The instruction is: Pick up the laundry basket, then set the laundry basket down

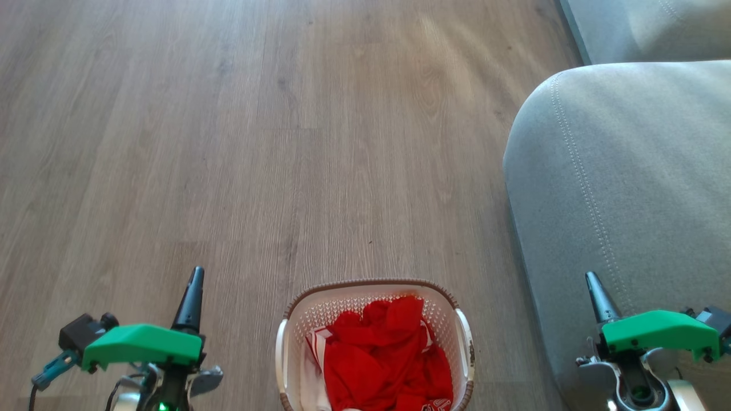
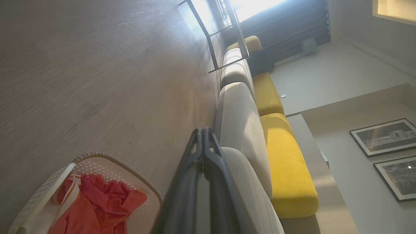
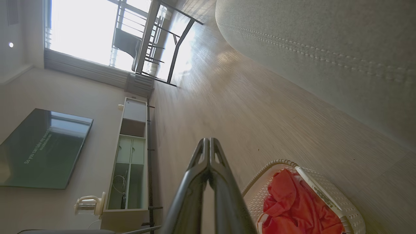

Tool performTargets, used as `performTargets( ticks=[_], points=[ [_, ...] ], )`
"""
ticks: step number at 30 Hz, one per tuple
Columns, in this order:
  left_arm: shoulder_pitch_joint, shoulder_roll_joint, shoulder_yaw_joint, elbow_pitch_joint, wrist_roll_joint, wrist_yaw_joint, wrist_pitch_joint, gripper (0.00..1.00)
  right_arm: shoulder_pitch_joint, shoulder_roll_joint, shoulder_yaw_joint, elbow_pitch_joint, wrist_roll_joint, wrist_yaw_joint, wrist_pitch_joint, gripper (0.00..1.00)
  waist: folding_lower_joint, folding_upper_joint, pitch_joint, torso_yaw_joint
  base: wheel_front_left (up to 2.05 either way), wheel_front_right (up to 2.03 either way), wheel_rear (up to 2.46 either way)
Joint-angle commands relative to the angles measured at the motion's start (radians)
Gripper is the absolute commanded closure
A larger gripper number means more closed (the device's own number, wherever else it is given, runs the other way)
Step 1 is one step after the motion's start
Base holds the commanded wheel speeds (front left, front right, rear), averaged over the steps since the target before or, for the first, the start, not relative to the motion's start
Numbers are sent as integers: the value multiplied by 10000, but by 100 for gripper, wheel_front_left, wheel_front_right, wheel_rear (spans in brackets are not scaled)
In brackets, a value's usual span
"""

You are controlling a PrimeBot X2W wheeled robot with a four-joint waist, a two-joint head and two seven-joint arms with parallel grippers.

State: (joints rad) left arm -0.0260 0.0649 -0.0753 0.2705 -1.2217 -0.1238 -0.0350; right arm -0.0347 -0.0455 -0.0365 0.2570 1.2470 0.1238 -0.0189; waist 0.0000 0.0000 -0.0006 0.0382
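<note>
On wood-grain floor (image 1: 285, 142) beside a grey stitched sofa (image 1: 628, 171), the perforated white, woven-rimmed laundry basket (image 1: 371, 282) stands mouth-up holding crumpled red cloth (image 1: 382, 354), long axis unclear, between the closed left pincer (image 1: 197, 274) and closed right pincer (image 1: 591, 279).

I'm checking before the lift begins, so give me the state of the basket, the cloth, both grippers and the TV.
laundry basket: upright on the floor, loaded, not gripped.
red cloth: crumpled inside the basket.
left gripper: shut, empty, clear of the basket.
right gripper: shut, empty, clear of the basket.
TV: on, showing a line of text.
</note>
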Motion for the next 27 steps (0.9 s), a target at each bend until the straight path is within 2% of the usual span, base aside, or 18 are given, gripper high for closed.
performTargets(
  ticks=[1,27],
  points=[
    [-644,176,412,-303,-303,-48,71,100,-503,-207,57,-297,273,50,77,100,0,0,2,-14,0,0,0],
    [-742,160,1152,-282,-3027,-63,821,100,-649,-201,-377,-184,2720,63,828,100,0,0,27,-271,0,0,0]
  ],
)
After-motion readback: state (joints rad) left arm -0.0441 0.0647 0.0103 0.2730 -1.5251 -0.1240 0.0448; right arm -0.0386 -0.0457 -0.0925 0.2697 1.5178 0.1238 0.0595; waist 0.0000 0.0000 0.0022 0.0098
